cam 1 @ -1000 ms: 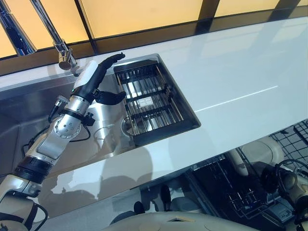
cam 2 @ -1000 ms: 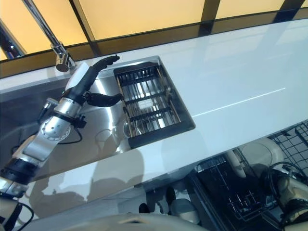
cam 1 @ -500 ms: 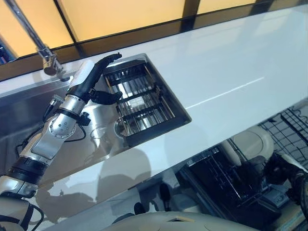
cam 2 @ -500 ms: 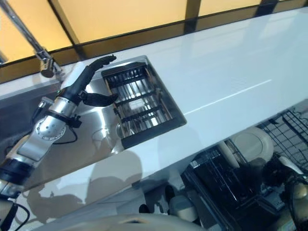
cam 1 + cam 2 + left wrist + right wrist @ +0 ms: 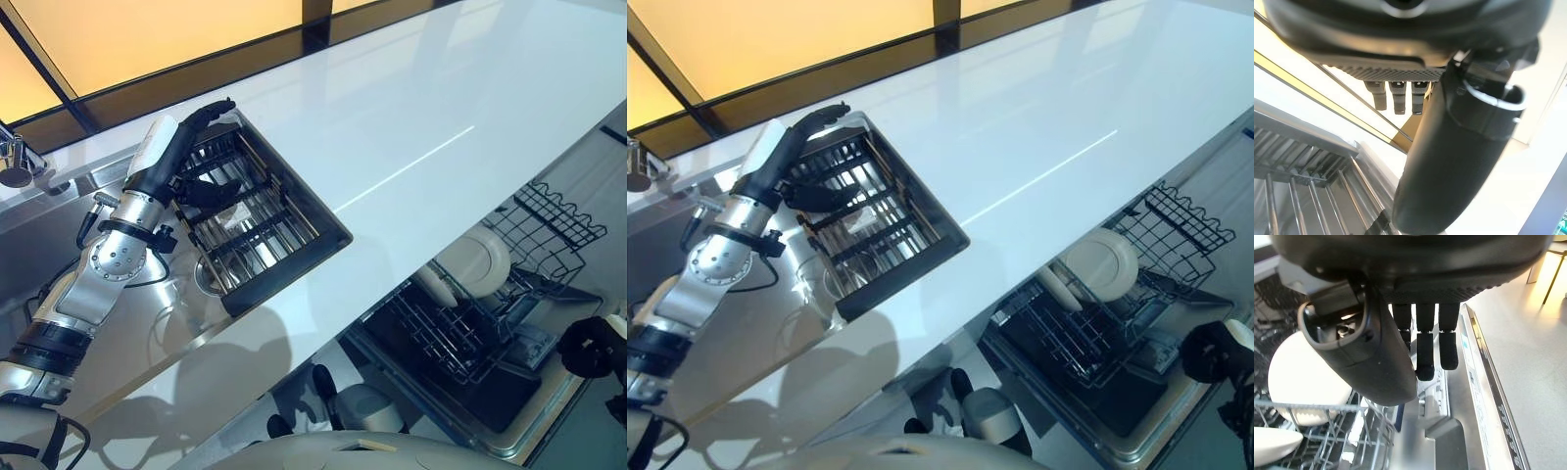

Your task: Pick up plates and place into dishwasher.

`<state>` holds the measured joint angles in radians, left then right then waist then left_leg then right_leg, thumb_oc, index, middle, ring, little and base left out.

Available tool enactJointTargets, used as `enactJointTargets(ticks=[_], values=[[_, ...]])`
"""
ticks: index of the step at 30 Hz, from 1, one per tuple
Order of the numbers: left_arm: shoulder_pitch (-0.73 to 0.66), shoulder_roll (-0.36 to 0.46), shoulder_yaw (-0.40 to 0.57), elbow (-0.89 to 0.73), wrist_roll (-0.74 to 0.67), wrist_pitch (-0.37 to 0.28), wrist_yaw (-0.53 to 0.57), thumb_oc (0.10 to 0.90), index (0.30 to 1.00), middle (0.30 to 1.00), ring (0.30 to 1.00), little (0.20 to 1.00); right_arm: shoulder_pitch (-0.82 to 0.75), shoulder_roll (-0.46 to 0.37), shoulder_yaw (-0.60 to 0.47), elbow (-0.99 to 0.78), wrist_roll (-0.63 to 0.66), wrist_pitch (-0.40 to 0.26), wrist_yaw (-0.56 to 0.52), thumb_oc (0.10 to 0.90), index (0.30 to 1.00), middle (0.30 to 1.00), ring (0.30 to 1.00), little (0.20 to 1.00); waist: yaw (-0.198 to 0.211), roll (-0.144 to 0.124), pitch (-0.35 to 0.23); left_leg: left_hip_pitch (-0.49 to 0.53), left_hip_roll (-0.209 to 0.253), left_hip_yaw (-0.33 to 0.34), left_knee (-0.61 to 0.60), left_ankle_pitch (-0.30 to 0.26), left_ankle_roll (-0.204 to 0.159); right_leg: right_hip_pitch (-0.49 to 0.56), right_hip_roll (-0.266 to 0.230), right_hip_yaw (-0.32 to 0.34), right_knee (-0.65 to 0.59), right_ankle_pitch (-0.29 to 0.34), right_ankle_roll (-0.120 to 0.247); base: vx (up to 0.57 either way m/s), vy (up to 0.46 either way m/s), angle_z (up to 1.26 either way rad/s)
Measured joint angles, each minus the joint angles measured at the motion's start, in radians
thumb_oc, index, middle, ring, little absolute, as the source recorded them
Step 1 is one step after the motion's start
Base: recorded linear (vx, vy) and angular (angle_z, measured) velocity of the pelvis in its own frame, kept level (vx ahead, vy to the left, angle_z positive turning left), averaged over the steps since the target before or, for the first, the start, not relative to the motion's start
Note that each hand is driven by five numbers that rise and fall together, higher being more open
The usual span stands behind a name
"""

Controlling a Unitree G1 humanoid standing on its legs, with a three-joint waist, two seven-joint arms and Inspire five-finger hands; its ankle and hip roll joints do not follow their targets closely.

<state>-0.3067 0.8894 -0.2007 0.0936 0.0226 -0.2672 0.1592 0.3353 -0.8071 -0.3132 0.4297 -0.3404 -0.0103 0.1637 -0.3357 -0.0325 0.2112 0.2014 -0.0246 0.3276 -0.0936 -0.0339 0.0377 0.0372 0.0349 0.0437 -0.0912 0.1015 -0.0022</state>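
Two pale plates (image 5: 475, 262) stand on edge in the dishwasher's lower rack (image 5: 446, 338) at the lower right, and they show past my right hand's fingers as a plate (image 5: 1303, 377) between the wires. My right hand (image 5: 591, 348) hangs by the dishwasher door's outer rim, apart from the plates. Its fingers (image 5: 1425, 347) are curled closed and hold nothing. My left hand (image 5: 168, 164) is raised over the sink's drying rack (image 5: 260, 230) at the left, open, with the thumb (image 5: 1449, 161) standing out and nothing in it.
A long white counter (image 5: 411, 127) runs between the steel sink (image 5: 147, 323) and the open dishwasher. A wire upper rack (image 5: 554, 211) juts out beyond the plates. The faucet (image 5: 15, 162) stands at the far left edge. The dishwasher's door rim (image 5: 1484, 396) lies beside my right hand.
The camera has swung right, so the sink slid left and more of the dishwasher shows. My right hand now sits farther from the plates. The left hand stays over the drying rack.
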Motion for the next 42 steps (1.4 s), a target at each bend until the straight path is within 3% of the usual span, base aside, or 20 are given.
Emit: enactJointTargets(ticks=[12, 21, 28, 30, 35, 37, 42], values=[[-0.001, 0.000, -0.009, -0.002, -0.002, 0.002, 0.008, 0.800, 0.900, 0.900, 0.900, 0.900, -0.164, 0.004, 0.225, 0.131, -0.024, 0.026, 0.004, 0.100, 0.300, 0.300, 0.300, 0.200, 0.066, 0.015, -0.001, -0.002, 0.003, -0.024, 0.004, 0.005, -0.004, 0.007, -0.001, -0.026, 0.000, 0.003, -0.005, 0.01, -0.032, 0.06], [-0.015, 0.000, -0.084, -0.003, -0.003, 0.004, 0.007, 0.800, 0.900, 0.900, 0.900, 0.900, -0.372, 0.018, 0.430, 0.465, -0.187, 0.024, 0.065, 0.100, 0.300, 0.300, 0.300, 0.200, 0.131, 0.021, -0.002, 0.000, 0.003, -0.051, 0.005, 0.010, -0.003, 0.019, -0.006, -0.056, 0.000, 0.003, -0.006, 0.01, -0.029, 0.08], [-0.038, 0.001, -0.092, -0.036, -0.003, 0.011, -0.003, 0.800, 0.900, 0.900, 0.900, 0.900, -0.432, 0.037, 0.487, 0.649, -0.237, 0.038, 0.142, 0.100, 0.300, 0.300, 0.300, 0.200, 0.185, 0.009, -0.009, -0.004, 0.000, -0.087, 0.005, 0.016, 0.003, 0.027, -0.014, -0.085, 0.000, 0.002, -0.005, -0.02, -0.026, 0.16], [-0.052, 0.001, -0.098, -0.038, -0.004, 0.022, -0.012, 0.800, 0.900, 0.900, 0.900, 0.900, -0.430, 0.041, 0.486, 0.674, -0.210, 0.043, 0.149, 0.100, 0.300, 0.300, 0.300, 0.200, 0.200, 0.006, -0.010, -0.004, -0.002, -0.089, 0.005, 0.017, 0.004, 0.029, -0.016, -0.085, 0.000, 0.002, -0.005, -0.01, -0.023, 0.12], [-0.068, 0.001, -0.101, -0.038, -0.025, 0.027, -0.044, 0.800, 0.900, 0.900, 0.900, 0.900, -0.415, 0.106, 0.432, 0.701, 0.092, 0.028, 0.119, 0.100, 0.300, 0.300, 0.300, 0.200, 0.206, 0.000, -0.013, -0.001, -0.005, -0.106, 0.005, 0.020, 0.008, 0.037, -0.022, -0.089, 0.000, 0.001, -0.005, 0.00, -0.013, 0.06], [-0.068, 0.001, -0.101, -0.038, -0.025, 0.027, -0.058, 0.800, 0.900, 0.900, 0.900, 0.900, -0.393, 0.113, 0.412, 0.668, 0.203, 0.006, 0.094, 0.100, 0.300, 0.300, 0.300, 0.200, 0.197, -0.002, -0.014, 0.000, -0.008, -0.104, 0.004, 0.022, 0.010, 0.037, -0.024, -0.086, 0.000, 0.001, -0.005, 0.00, 0.003, -0.02], [-0.068, 0.001, -0.101, -0.038, -0.024, 0.024, -0.061, 0.800, 0.900, 0.900, 0.900, 0.900, -0.361, 0.145, 0.397, 0.530, 0.339, -0.018, 0.008, 0.100, 0.300, 0.300, 0.300, 0.200, 0.156, 0.002, -0.013, 0.002, -0.010, -0.090, 0.000, 0.023, 0.011, 0.038, -0.026, -0.081, 0.000, -0.001, -0.001, 0.00, 0.010, -0.09]])
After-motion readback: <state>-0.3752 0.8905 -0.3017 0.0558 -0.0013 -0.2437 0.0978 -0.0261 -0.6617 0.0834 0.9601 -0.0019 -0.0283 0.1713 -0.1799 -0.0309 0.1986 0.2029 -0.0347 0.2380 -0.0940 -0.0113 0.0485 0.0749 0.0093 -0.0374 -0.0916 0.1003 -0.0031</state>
